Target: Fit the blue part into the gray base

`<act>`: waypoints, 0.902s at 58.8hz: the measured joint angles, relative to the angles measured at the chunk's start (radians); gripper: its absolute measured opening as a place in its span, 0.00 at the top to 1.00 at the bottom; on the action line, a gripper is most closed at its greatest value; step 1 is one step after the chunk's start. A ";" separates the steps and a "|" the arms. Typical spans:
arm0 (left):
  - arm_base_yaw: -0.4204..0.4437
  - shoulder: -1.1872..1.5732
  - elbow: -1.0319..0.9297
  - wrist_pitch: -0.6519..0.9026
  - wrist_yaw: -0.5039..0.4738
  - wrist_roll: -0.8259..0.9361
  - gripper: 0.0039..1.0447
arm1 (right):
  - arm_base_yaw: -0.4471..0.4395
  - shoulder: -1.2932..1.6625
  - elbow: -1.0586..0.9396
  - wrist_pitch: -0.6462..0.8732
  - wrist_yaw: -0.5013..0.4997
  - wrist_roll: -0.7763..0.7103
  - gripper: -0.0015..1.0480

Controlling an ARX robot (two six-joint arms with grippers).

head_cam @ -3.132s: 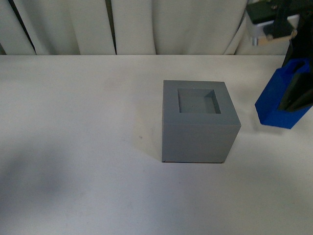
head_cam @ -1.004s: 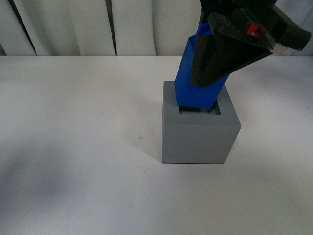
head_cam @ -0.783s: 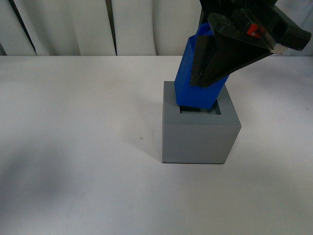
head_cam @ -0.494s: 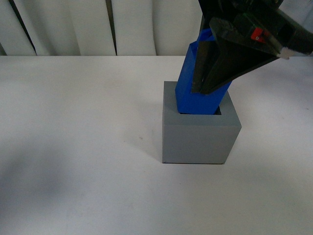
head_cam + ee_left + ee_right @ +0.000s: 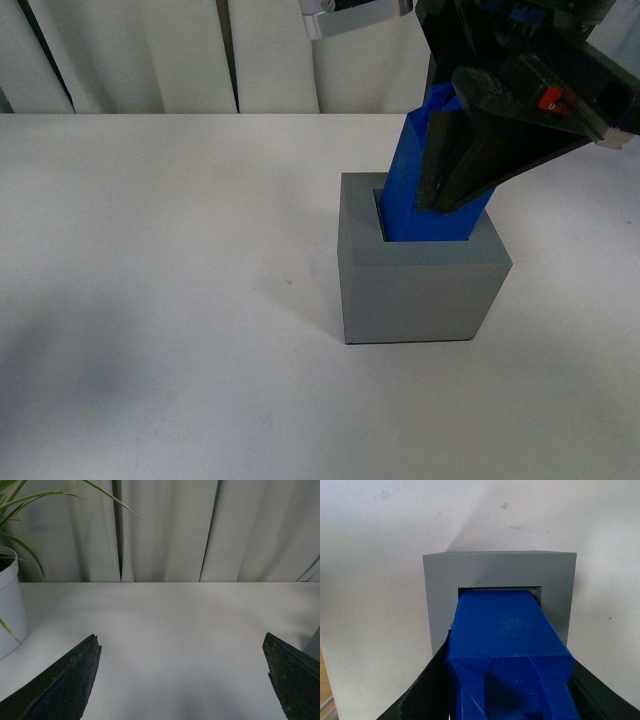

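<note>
The gray base (image 5: 420, 285) stands on the white table (image 5: 150, 300), right of centre in the front view. The blue part (image 5: 415, 185) leans tilted with its lower end inside the base's square recess. My right gripper (image 5: 455, 195) is shut on the blue part's upper portion, its black fingers (image 5: 480, 150) covering the part's right side. In the right wrist view the blue part (image 5: 505, 640) fills the foreground and its far end sits in the recess of the gray base (image 5: 440, 580). My left gripper (image 5: 182, 680) is open over bare table, far from both objects.
White curtains (image 5: 150, 50) hang behind the table's far edge. A white plant pot (image 5: 7, 605) with green leaves stands beside the left gripper in the left wrist view. A grey corner (image 5: 312, 645) shows at that view's edge.
The right gripper brought the blue part from the table's right side over the base, then lowered its bottom end into the recess. The base shifted slightly to the right.
</note>
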State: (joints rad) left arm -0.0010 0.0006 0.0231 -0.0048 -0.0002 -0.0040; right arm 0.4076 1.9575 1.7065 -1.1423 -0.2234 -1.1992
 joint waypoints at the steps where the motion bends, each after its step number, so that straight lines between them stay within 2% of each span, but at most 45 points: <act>1: 0.000 0.000 0.000 0.000 0.000 0.000 0.06 | 0.000 0.000 -0.004 0.003 -0.002 0.000 0.55; 8: 0.000 0.000 0.000 0.000 0.000 0.000 0.06 | 0.000 0.000 -0.008 0.013 -0.002 0.000 0.55; 29: 0.000 0.000 0.000 0.000 0.000 0.000 0.06 | -0.019 -0.011 -0.021 0.035 -0.034 0.004 0.06; 53: 0.000 0.000 0.000 0.000 0.000 0.000 0.06 | -0.123 -0.214 -0.146 0.089 -0.149 -0.002 0.07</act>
State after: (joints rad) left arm -0.0010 0.0006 0.0231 -0.0048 -0.0002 -0.0040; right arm 0.2844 1.7432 1.5604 -1.0531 -0.3725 -1.2011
